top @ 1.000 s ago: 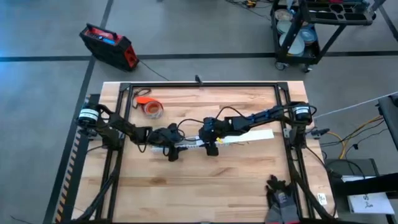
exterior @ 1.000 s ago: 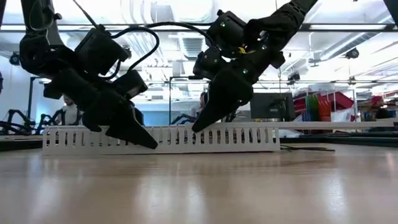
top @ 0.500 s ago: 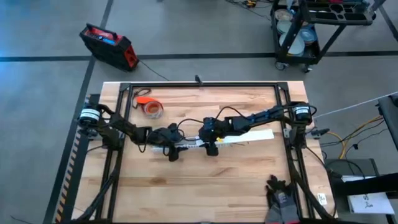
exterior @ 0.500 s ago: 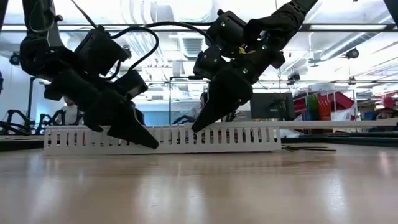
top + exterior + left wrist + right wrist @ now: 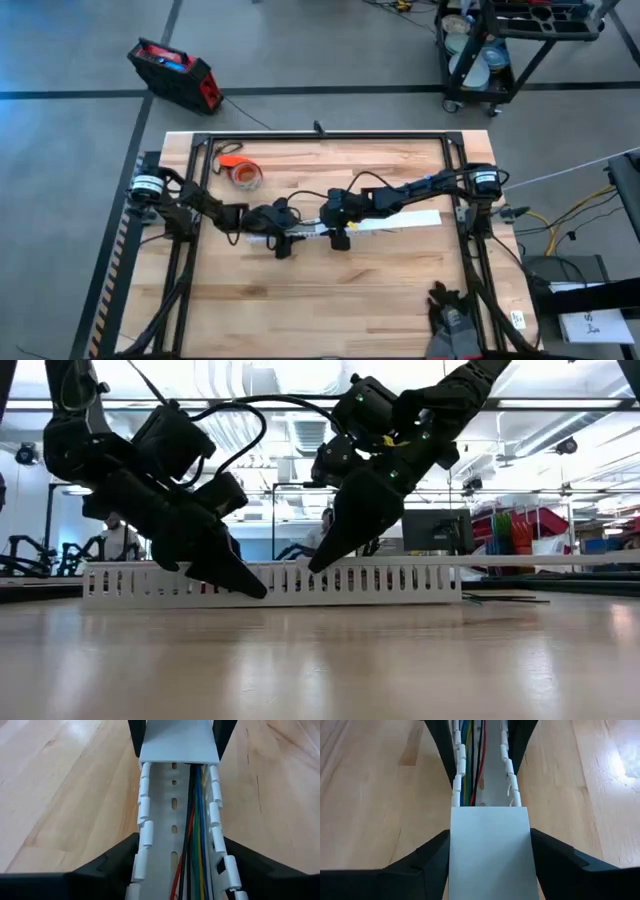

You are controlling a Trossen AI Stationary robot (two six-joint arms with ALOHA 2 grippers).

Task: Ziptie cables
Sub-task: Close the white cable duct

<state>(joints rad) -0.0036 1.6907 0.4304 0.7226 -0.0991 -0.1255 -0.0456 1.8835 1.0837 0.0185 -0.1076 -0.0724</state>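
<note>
Cables (image 5: 194, 845) are laid in the channel (image 5: 170, 815), with the left end effector closed on its sides and the right on its cover; no ziptie seen, so nothing's tied yet.

I see even, bright overhead light with ceiling strips flaring white behind the arms in the low view, a soft sheen on the table (image 5: 320, 660) whose near edge blurs, and glare on the wood in my right wrist view.
</note>
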